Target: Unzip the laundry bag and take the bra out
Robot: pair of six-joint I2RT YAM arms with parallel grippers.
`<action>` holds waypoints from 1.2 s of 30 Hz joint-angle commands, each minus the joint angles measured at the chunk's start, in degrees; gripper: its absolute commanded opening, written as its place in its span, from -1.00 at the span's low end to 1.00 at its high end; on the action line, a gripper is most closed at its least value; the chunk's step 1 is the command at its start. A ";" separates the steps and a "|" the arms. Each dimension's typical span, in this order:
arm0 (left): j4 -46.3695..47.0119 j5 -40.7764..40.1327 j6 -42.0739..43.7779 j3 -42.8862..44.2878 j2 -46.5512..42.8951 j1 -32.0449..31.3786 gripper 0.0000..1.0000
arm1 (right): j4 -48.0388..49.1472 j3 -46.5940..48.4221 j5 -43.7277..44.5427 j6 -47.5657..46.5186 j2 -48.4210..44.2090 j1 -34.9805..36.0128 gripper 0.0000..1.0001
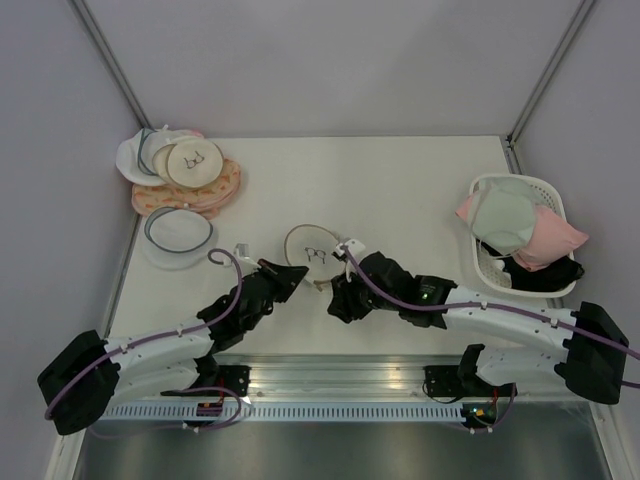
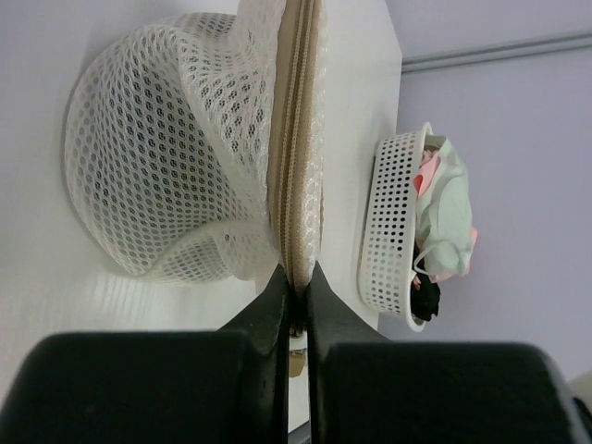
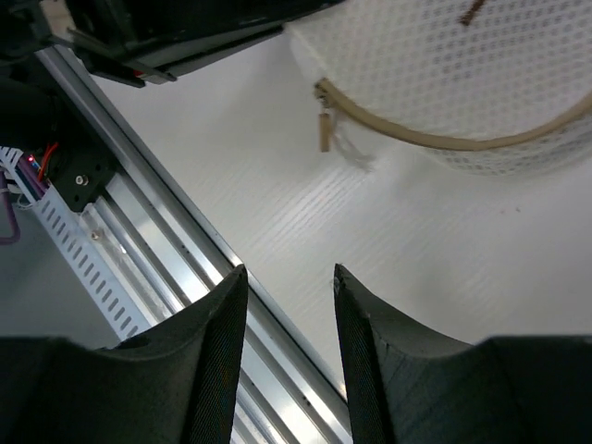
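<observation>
Cream mesh laundry bag [image 2: 166, 148] pinched by left gripper [image 2: 296, 294] (right gripper [image 3: 289, 277] hangs open).

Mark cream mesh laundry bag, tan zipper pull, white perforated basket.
cream mesh laundry bag [image 2: 148, 157]: left wrist view, domed mesh side.
tan zipper pull [image 3: 326, 130]: right wrist view, hanging tab.
white perforated basket [image 2: 387, 231]: left wrist view, perforated wall.

White arms [image 1: 150, 350], black jaws, thin purple cables [image 1: 237, 285].
</observation>
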 commanded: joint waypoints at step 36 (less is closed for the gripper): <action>0.18 -0.11 -8.18 -1.72 -2.57 -5.11 -0.96 | 8.33 6.06 9.49 0.89 16.05 1.57 -0.99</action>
